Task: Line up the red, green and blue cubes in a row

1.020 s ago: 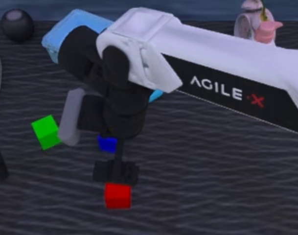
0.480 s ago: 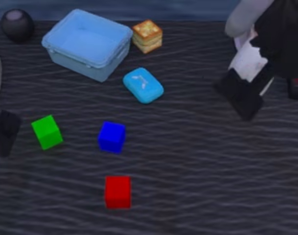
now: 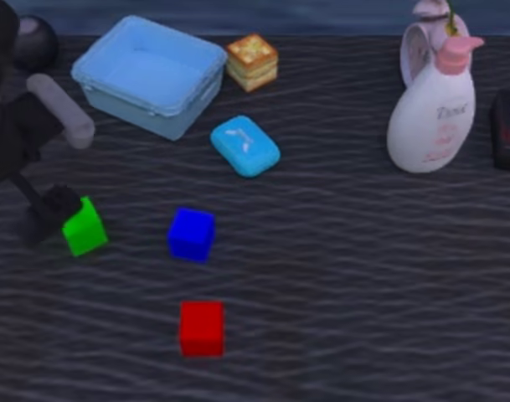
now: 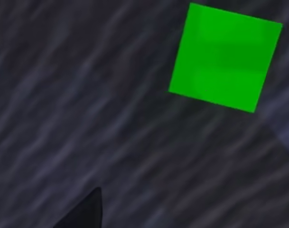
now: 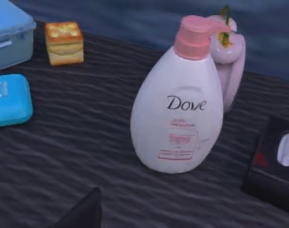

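I have the left hand point(image 3: 55, 209) just beside the green cube point(image 3: 85, 227) at the bench's left, its opening impossible to tell; next, I judge, it must straddle and close on that cube.

Dim even light, soft shadows, slight blur

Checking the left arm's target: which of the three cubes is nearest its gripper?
The green cube, right beside the left gripper at the table's left; the blue cube and red cube lie well away.
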`<control>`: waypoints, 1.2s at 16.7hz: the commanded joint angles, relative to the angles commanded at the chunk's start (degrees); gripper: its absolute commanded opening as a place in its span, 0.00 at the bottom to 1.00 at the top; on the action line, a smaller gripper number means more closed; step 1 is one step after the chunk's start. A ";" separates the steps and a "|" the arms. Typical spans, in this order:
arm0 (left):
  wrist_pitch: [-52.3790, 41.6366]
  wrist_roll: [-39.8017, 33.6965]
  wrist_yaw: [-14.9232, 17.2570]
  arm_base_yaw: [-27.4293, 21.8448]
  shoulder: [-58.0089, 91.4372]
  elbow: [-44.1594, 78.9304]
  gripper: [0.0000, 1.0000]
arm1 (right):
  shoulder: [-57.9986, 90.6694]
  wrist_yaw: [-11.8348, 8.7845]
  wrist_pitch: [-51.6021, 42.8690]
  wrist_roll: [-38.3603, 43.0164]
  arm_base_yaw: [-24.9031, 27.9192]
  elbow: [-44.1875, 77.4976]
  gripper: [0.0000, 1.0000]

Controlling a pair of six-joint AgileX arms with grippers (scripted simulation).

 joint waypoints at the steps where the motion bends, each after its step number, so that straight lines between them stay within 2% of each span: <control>1: -2.22 1.81 0.02 -0.33 4.04 3.24 1.00 | -4.87 0.36 2.83 1.16 -2.00 -4.86 1.00; 5: -8.66 7.40 0.22 -1.30 15.80 13.71 1.00 | -20.61 1.81 11.93 4.68 -8.03 -19.51 1.00; 8: -10.90 9.57 0.38 -1.68 20.21 18.13 1.00 | -26.48 2.53 15.72 6.12 -10.38 -24.99 1.00; 15: -11.09 10.01 0.42 -1.49 21.23 18.89 1.00 | -27.36 2.65 16.27 6.34 -10.71 -25.80 1.00; 20: -2.20 10.06 0.46 -1.62 24.48 13.61 1.00 | -27.36 2.65 16.27 6.34 -10.71 -25.80 1.00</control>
